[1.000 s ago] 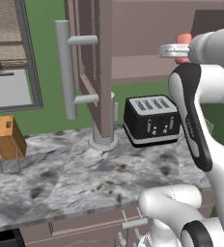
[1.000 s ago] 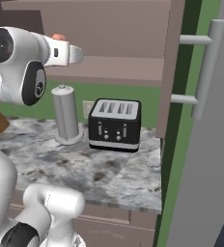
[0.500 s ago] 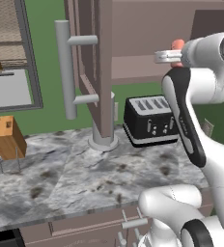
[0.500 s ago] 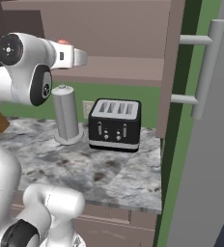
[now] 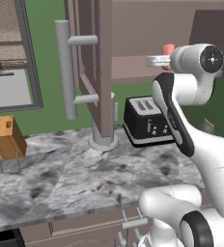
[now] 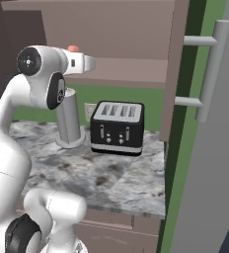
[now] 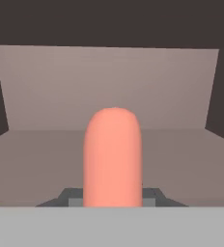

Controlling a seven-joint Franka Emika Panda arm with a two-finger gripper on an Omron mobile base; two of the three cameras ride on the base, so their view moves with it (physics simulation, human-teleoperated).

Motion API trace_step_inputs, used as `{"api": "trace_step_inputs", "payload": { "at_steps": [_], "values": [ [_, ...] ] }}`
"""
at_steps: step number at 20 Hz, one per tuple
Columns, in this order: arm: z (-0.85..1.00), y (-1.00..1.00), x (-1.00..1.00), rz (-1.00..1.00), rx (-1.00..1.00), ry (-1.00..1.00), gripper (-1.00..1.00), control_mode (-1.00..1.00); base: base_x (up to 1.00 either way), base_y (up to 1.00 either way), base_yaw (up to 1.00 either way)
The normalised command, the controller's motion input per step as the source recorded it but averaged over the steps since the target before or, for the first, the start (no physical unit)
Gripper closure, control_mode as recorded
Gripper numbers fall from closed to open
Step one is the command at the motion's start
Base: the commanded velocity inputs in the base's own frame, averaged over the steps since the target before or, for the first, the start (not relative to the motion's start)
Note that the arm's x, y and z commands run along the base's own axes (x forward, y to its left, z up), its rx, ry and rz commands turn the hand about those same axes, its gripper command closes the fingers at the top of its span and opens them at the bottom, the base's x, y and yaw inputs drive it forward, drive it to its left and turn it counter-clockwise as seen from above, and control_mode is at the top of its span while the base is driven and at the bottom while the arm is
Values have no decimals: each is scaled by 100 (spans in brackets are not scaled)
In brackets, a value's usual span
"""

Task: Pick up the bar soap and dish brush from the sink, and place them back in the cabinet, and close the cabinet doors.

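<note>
While the arm reaches up into the open cabinet, the pincer is closed on the bar soap, pink block standing up between its tips in the hand view. Soap sits over the cabinet floor, back wall behind it; can't tell if it touches the floor. From the left base view the soap pokes out just past the hand at the cabinet's lower shelf level. From the right base view a bit of pink shows above the wrist. Both cabinet doors open: left door with its grey bar handle, right door with bar handle. On the grey marbled table: black toaster, grey cylinder just beside it, wooden knife block well apart to the left.
</note>
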Motion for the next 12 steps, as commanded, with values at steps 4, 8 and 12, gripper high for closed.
{"api": "trace_step_inputs", "payload": {
  "at_steps": [4,8,12],
  "values": [
    [0,0,50,0,0,0,100,-100,0,0,0],
    [0,0,43,0,0,6,100,-100,0,0,0],
    [0,0,41,0,0,3,100,-100,0,0,0]
  ]
}}
